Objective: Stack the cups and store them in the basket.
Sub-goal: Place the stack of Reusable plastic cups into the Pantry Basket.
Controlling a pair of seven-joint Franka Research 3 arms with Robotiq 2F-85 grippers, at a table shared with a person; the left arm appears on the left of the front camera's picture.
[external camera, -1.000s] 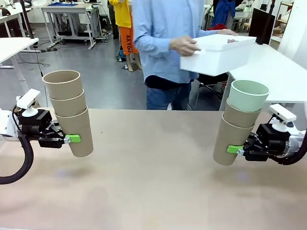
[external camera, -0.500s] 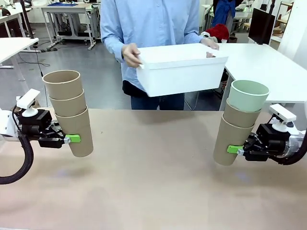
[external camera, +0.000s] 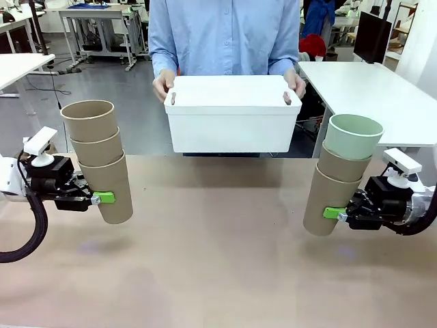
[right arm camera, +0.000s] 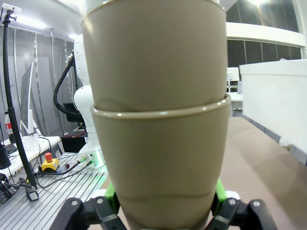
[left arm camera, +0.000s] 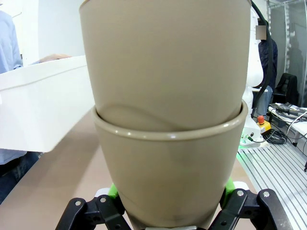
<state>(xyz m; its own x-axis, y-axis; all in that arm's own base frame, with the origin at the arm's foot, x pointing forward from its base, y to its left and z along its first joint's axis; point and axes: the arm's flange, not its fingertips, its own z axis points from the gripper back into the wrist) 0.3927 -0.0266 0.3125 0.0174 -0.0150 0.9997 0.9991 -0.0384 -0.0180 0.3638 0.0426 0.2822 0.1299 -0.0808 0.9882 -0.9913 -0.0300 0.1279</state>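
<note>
The tan table (external camera: 218,273) spreads across the front view, and a person (external camera: 225,34) in a light blue shirt stands at its far side, about midway between the 2 arms. The person holds the white basket (external camera: 232,126) level at the table's far edge, with 1 hand (external camera: 164,85) at each end of its rim and the open top upward. Whether its base touches the table cannot be told. The left wrist view shows it as a white wall (left arm camera: 43,105) at picture left, and the right wrist view shows it at picture right (right arm camera: 278,100).

The left stack (external camera: 102,160) is 3 tan-brown cups nested mouth up. It leans a little outward and hangs clear of the table, well apart from the basket. The right stack (external camera: 341,178) is also 3 cups (2 tan-brown below, the mint green cup (external camera: 354,135) on top), and it leans outward the other way.

The left gripper (external camera: 106,198) comes in sideways and its fingers are closed around the bottom cup of the left stack, with a green pad (external camera: 104,198) pressed to the cup's wall. From the wrist, the gripper (left arm camera: 170,211) clamps the cup on both sides. The right gripper (external camera: 332,212) grips the lowest cup of the right stack in the same way, pads flat against its sides (right arm camera: 163,206).
</note>
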